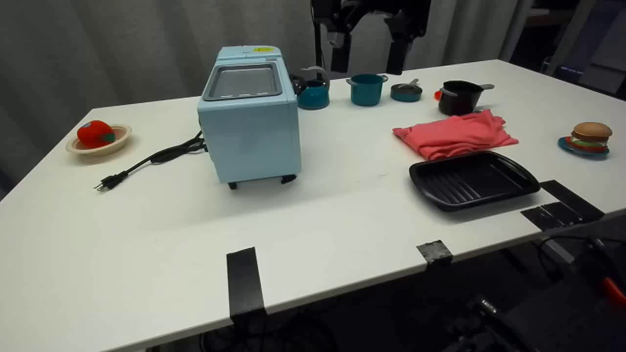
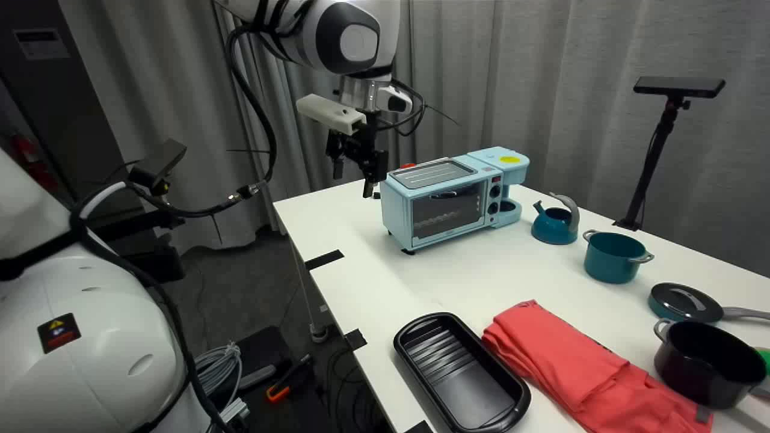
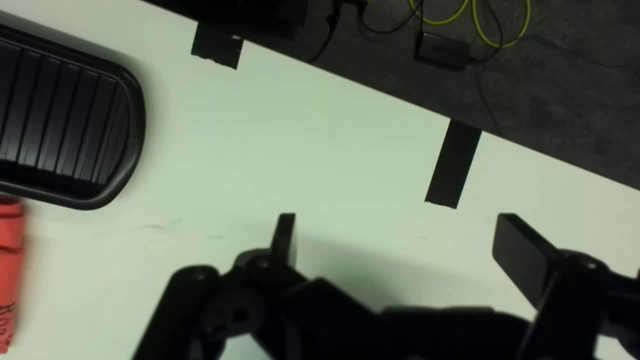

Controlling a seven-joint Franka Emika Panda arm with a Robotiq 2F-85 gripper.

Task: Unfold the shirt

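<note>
The red-coral shirt (image 1: 452,134) lies bunched and folded in layers on the white table. It also shows in an exterior view (image 2: 559,355) beside the black grill pan. In the wrist view only a strip of the shirt (image 3: 10,270) shows at the left edge, with dark lettering on it. My gripper (image 1: 369,68) is open and empty, with its fingers wide apart. It hangs above the table near the blue oven, well away from the shirt, as an exterior view (image 2: 354,180) shows. In the wrist view the gripper (image 3: 395,220) has only bare table between its fingers.
The black grill pan (image 1: 474,178) lies right beside the shirt. A black pot (image 2: 710,367) stands near the shirt's other side. A blue oven (image 2: 448,210) stands tall on the table. A kettle (image 1: 313,95), teal pot (image 1: 367,90) and toy burger (image 1: 589,136) stand farther off.
</note>
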